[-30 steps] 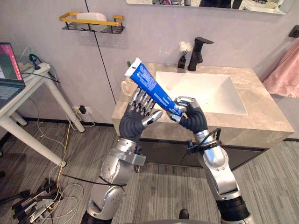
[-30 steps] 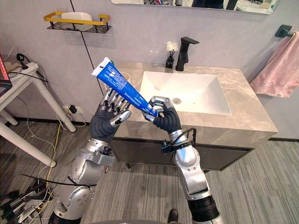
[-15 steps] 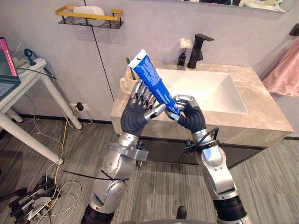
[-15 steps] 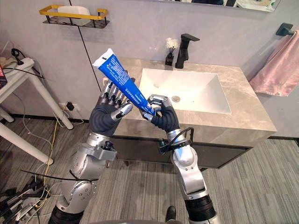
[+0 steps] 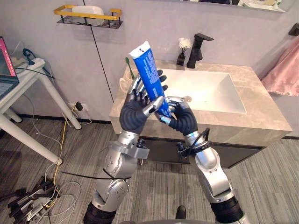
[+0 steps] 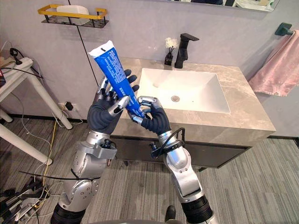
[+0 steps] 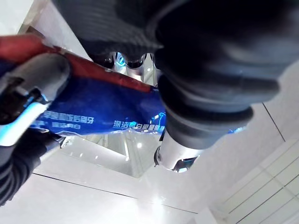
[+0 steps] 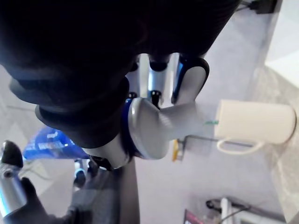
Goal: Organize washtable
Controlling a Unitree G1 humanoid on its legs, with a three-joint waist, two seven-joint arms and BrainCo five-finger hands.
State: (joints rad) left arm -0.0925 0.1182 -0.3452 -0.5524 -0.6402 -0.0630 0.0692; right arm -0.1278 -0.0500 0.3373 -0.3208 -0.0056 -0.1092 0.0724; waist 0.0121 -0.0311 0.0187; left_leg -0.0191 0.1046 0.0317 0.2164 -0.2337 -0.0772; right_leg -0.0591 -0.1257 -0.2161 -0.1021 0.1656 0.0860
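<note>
Tube: blue tube [image 5: 150, 72] held up off the washtable [image 5: 261, 112], over its front left corner, tilted, crimped end uppermost.
Left hand: left hand [image 5: 134, 115] behind the tube's middle, fingers [image 5: 160, 74] reaching up along its back, thumb closing across its front, not yet pinching it.
Right hand: right hand [image 5: 183, 120] just beside the left, fingers curled round the tube's lower end.
Contact: both hands at the tube at once, knuckles near each other.
Mug: cream mug [image 8: 254, 122] on the washtable's left end, partly behind the left hand, green toothbrush [image 5: 129, 68] sticking up from it.
Basin: white basin [image 5: 208, 88] sunk in the middle of the top, black tap [image 5: 197, 45] at its back edge, small dark vase [image 5: 181, 52] with white blooms just beside the tap.
Surroundings: pink towel [image 5: 285, 70] hanging at the right, yellow-rimmed shelf [image 5: 88, 17] on the wall at the left.
</note>
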